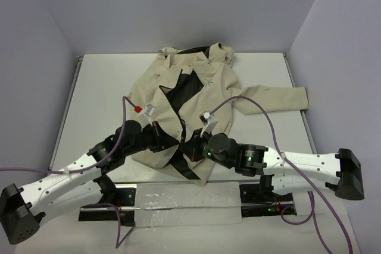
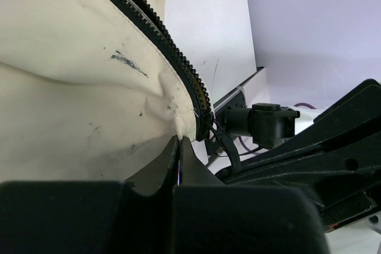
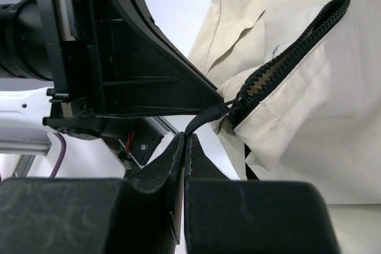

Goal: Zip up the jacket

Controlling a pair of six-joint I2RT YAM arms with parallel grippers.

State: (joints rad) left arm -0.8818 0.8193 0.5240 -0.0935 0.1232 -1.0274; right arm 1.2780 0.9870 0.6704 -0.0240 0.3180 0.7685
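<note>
The beige jacket [image 1: 221, 84] lies spread on the white table [image 1: 101, 87], front open, with black lining [image 1: 184, 96] showing down the middle. Both grippers meet at its bottom hem. My left gripper [image 1: 171, 141] is shut on the hem fabric at the lower end of the zipper teeth [image 2: 178, 57]; in its wrist view the left gripper [image 2: 180, 138] pinches the cream cloth. My right gripper [image 1: 194, 147] is shut on the black zipper pull tab [image 3: 205, 121], which leads to the slider [image 3: 236, 105] at the bottom of the zipper [image 3: 292, 66]. In its own view the right gripper [image 3: 185, 136] holds the tab's tip.
The jacket's right sleeve [image 1: 277, 98] stretches toward the right table edge. Purple cables [image 1: 268, 123] arc over both arms. A metal rail [image 1: 178, 197] runs along the near edge. The right arm's body [image 2: 268, 123] sits close beside the left gripper.
</note>
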